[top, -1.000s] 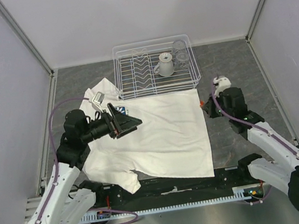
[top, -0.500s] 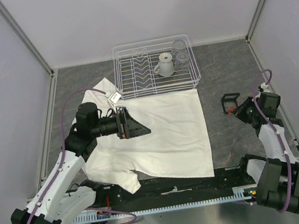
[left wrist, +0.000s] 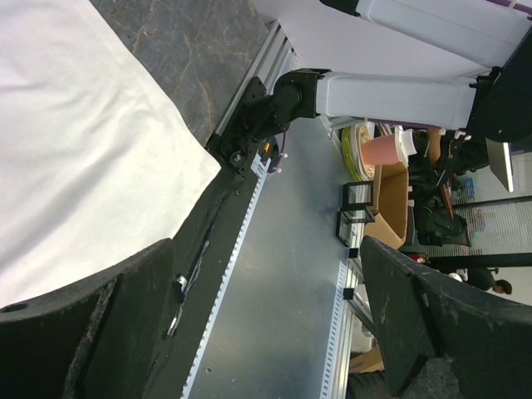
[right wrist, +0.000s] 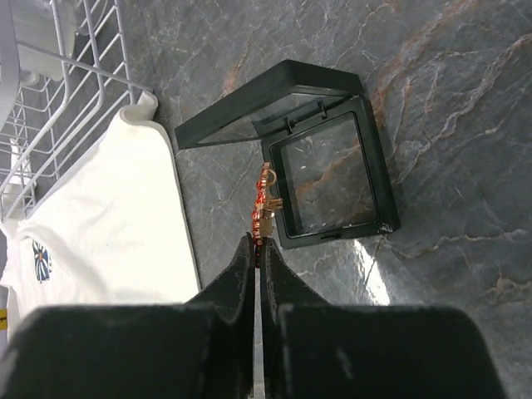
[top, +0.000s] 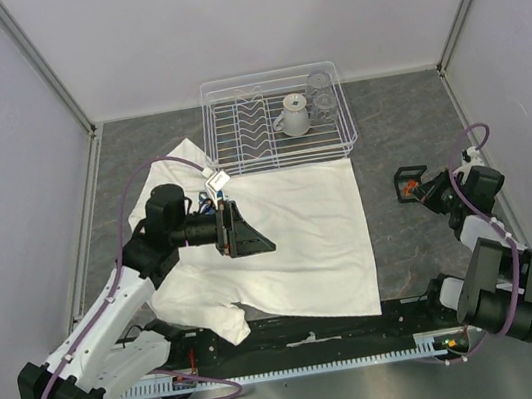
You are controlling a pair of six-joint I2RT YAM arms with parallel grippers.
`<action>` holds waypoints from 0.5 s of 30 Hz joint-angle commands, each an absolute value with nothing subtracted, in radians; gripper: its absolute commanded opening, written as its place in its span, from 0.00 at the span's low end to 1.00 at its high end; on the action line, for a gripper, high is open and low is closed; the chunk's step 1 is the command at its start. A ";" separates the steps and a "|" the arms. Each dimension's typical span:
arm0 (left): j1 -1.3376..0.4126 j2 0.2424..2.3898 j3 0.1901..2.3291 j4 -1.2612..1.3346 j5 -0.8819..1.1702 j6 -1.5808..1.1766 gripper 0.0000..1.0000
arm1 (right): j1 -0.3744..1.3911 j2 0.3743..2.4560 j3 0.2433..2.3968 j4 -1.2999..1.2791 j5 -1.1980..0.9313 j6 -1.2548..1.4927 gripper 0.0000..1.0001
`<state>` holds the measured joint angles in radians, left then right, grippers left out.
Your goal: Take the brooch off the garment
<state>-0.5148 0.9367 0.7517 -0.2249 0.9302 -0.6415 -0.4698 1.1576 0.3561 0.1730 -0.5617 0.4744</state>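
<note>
Right wrist view: right claw (right wrist: pixel 258 241) pinched shut on the orange-red brooch (right wrist: pixel 264 204), which is off the shirt (right wrist: pixel 133 208) and held at the front edge of an open black case (right wrist: pixel 328 179) on the grey worktop (right wrist: pixel 465 100). The overhead view barely resolves the brooch but places the case well right of the shirt. Left claw (left wrist: pixel 264 249) is spread wide and empty above the shirt, as its own wrist view confirms.

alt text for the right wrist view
The right gripper, jaws shut, pinches a tiny orange-red brooch by an open black box on the grey table. The white garment lies to the left, beside a wire rack.
</note>
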 commanded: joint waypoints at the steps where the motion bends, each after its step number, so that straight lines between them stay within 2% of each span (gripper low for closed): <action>1: -0.520 0.945 0.756 -0.179 0.979 -0.598 0.98 | -0.480 1.215 0.342 0.351 -0.604 0.492 0.00; 15: -0.520 0.966 0.742 -0.173 0.977 -0.598 0.98 | -0.489 1.324 0.353 0.445 -0.640 0.494 0.00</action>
<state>-0.5148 0.9627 0.7456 -0.2127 0.9447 -0.6411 -0.4847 1.3090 0.3477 0.3717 -0.6102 0.5014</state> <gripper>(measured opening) 0.980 0.018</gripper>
